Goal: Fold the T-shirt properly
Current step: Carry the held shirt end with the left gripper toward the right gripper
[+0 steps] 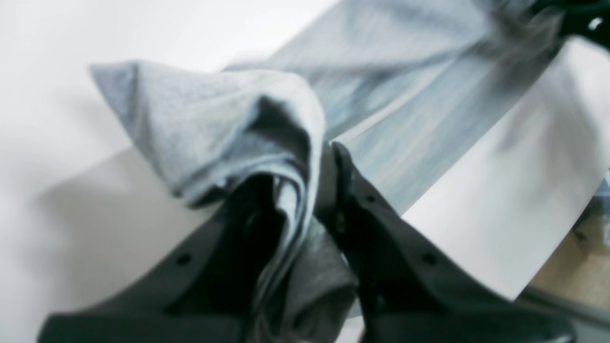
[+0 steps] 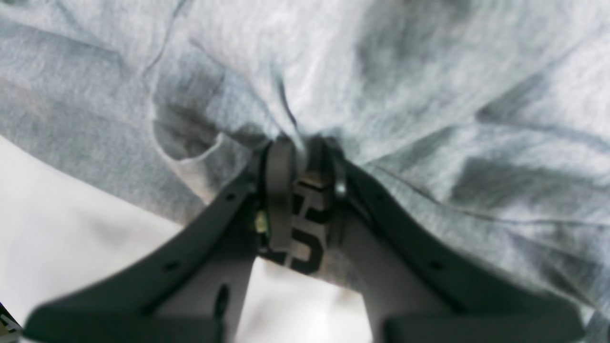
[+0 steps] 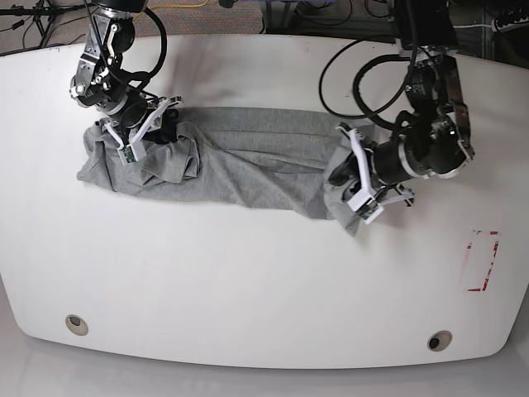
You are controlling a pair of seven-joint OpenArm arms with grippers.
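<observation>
On the left side of the white table point(image 3: 248, 281), near the far left corner, the right gripper point(image 3: 142, 131) is clenched on one end of the T-shirt point(image 3: 248, 161). In its wrist view the jaws are pinched tight on a bunch of grey cloth, and some black letters peek out between them. The cloth around this claw is lumpy and full of wrinkles.

The T-shirt lies in a long grey band across the far half of the table, from one claw to the other. The middle part rests flat on the table.

On the right side, the left gripper point(image 3: 354, 178) is clamped on the other end of the shirt. Its wrist view shows a thick wad of cloth squeezed between the jaws, with a corner sticking up.

What could go wrong? I think the shirt could end up folded crooked, because both ends are bunched up instead of flat. If one claw pulls harder than the other, the cloth could slip out of the weaker grip. If the arms lift and carry the ends over now, the wrinkles may get trapped inside the fold.

I count one T-shirt, two claws, and one table. There is also one small red mark point(image 3: 483, 260) near the right edge, and two round holes along the near edge.
</observation>
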